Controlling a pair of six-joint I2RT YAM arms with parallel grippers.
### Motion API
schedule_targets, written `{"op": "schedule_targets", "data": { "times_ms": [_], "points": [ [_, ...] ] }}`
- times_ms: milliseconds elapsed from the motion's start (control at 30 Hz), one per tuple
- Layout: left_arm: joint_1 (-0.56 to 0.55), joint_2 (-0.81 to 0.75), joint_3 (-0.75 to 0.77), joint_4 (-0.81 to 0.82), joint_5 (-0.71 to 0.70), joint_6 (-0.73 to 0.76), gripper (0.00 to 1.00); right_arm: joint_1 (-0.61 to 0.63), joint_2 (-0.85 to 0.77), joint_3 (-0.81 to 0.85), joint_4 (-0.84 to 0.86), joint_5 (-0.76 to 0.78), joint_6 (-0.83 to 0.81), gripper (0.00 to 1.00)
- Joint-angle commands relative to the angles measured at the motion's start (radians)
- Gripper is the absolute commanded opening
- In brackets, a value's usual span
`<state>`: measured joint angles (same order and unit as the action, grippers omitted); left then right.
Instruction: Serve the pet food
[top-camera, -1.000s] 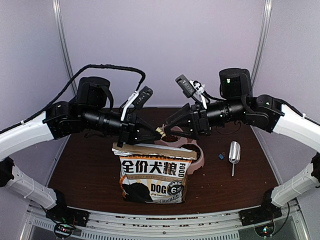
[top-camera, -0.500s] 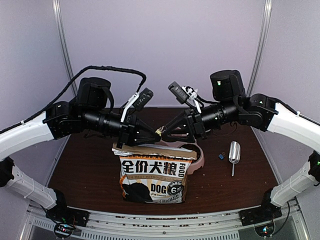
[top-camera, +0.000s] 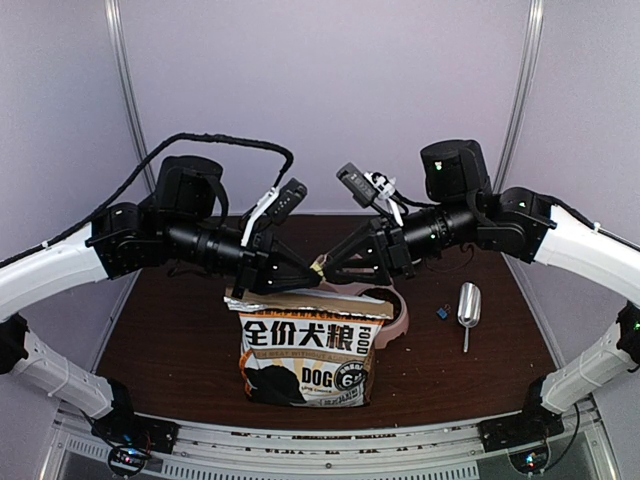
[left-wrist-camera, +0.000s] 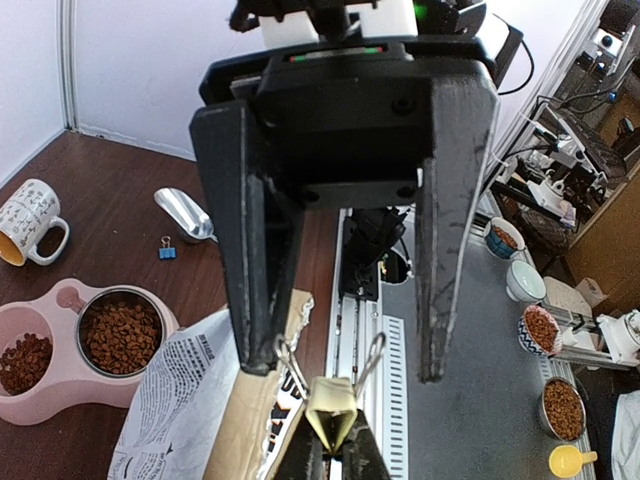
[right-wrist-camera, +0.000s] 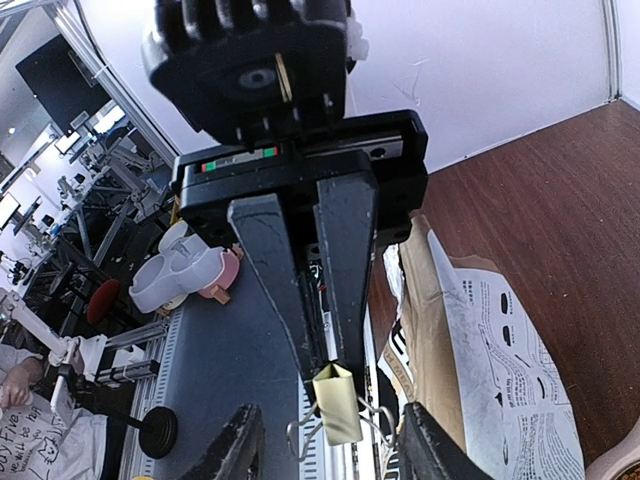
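Note:
Pet food kibble (left-wrist-camera: 120, 335) fills both cups of the pink double bowl (left-wrist-camera: 60, 395), which stands behind the printed "DOG" bag (top-camera: 305, 350). The two grippers meet above the bag's top. My left gripper is shut on a yellow binder clip (right-wrist-camera: 337, 405) and holds it in the air; in the top view this gripper (top-camera: 335, 265) comes in from the left. My right gripper is open, with its jaws wide on either side of the clip's (left-wrist-camera: 332, 410) wire handles. In the top view the kibble is partly hidden.
A metal scoop (top-camera: 468, 305) and a small blue clip (top-camera: 441, 313) lie on the table to the right of the bowl (top-camera: 398, 318). A patterned mug (left-wrist-camera: 25, 220) lies on its side beyond the bowl. The bag (left-wrist-camera: 190, 400) stands upright near the front edge.
My right arm has swung left and a little down, bringing its fingers to the clip at the left gripper's tip. The left arm has hardly moved.

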<state>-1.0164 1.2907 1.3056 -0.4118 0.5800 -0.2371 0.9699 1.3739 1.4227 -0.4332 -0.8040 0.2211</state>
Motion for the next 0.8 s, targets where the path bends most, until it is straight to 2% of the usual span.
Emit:
{"op": "schedule_targets", "data": {
  "times_ms": [0, 200, 433, 567, 633, 700, 767],
  "points": [
    [-0.005, 0.007, 0.032, 0.023, 0.014, 0.016, 0.01, 0.004, -0.003, 0.022, 0.028, -0.013, 0.008, 0.45],
    [-0.005, 0.012, 0.035, 0.022, 0.017, 0.015, 0.01, 0.005, -0.003, 0.018, 0.028, -0.012, 0.007, 0.34],
    [-0.005, 0.013, 0.041, 0.024, 0.021, 0.015, 0.01, 0.006, 0.001, 0.014, 0.026, -0.007, 0.001, 0.33],
    [-0.005, 0.015, 0.041, 0.024, 0.023, 0.014, 0.01, 0.008, 0.002, 0.015, 0.025, -0.005, -0.001, 0.27],
    [-0.005, 0.015, 0.041, 0.024, 0.023, 0.014, 0.07, 0.008, 0.001, 0.016, 0.023, 0.003, -0.004, 0.22],
    [-0.005, 0.012, 0.038, 0.024, 0.020, 0.016, 0.21, 0.008, -0.002, 0.012, 0.022, 0.015, -0.007, 0.15],
    [-0.005, 0.007, 0.033, 0.024, 0.019, 0.021, 0.26, 0.007, -0.007, 0.010, 0.026, 0.024, -0.008, 0.08]
  ]
}}
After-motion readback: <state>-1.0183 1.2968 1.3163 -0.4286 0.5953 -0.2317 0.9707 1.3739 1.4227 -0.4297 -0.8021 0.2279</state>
